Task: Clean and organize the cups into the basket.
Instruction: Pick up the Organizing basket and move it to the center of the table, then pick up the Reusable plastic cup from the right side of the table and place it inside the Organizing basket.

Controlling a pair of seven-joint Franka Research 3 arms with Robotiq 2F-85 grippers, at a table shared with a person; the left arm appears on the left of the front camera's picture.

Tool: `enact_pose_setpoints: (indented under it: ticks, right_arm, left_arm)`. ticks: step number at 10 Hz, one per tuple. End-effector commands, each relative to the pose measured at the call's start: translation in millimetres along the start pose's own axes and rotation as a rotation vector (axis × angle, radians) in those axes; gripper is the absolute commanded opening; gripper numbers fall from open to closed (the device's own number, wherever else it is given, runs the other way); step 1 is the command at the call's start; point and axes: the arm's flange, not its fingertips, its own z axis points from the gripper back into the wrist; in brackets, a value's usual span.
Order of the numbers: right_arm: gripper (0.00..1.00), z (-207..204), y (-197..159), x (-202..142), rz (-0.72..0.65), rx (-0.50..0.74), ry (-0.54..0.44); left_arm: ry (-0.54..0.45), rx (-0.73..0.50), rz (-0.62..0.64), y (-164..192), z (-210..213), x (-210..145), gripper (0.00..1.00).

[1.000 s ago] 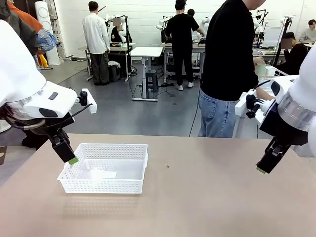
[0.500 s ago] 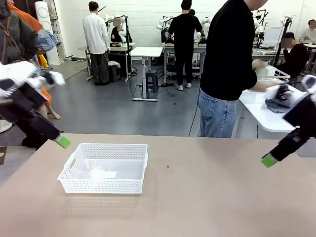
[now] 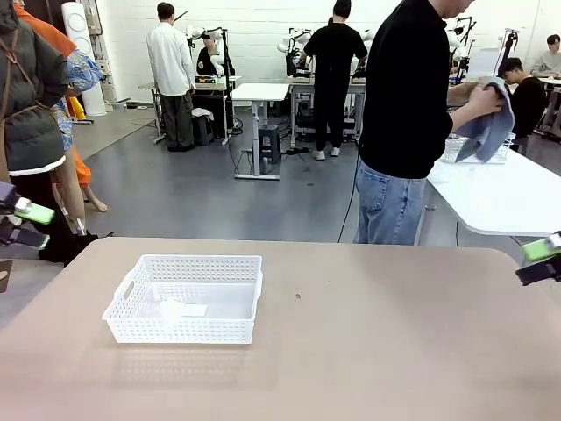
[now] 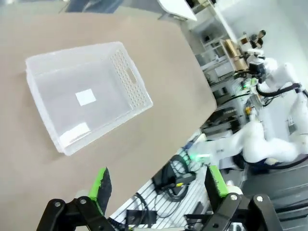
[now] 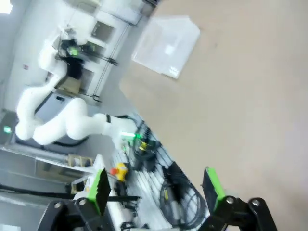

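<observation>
The white lattice basket sits left of centre on the tan surface. Well off it, the left pincer and the right pincer hang at opposite edges, both spread wide and gripping nothing.

Basket on table left of centre, person behind far edge, right of basket

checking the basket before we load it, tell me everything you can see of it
The basket is a shallow white plastic rectangle with perforated lattice walls, a smooth floor and a slot handle in an end wall. It sits upright and flat on the table, left of its middle in the front view. Inside are only pale label-like patches on the floor. Nothing else touches it.
</observation>
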Motion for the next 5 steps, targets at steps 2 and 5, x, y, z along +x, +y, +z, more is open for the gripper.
enact_pose_setpoints:
  ticks: [2, 5]
  right_arm:
    - [1.00, 49.2, -44.6, -15.6, -0.132, 0.055, -0.123]
    - [1.00, 104.2, -82.5, -57.3, -0.239, 0.000, -0.250]
  left_arm:
    - [-0.088, -0.167, 0.095, 54.2, 44.0, -4.3, 1.00]
    - [-0.227, -0.179, 0.138, 75.9, 108.4, -34.7, 1.00]
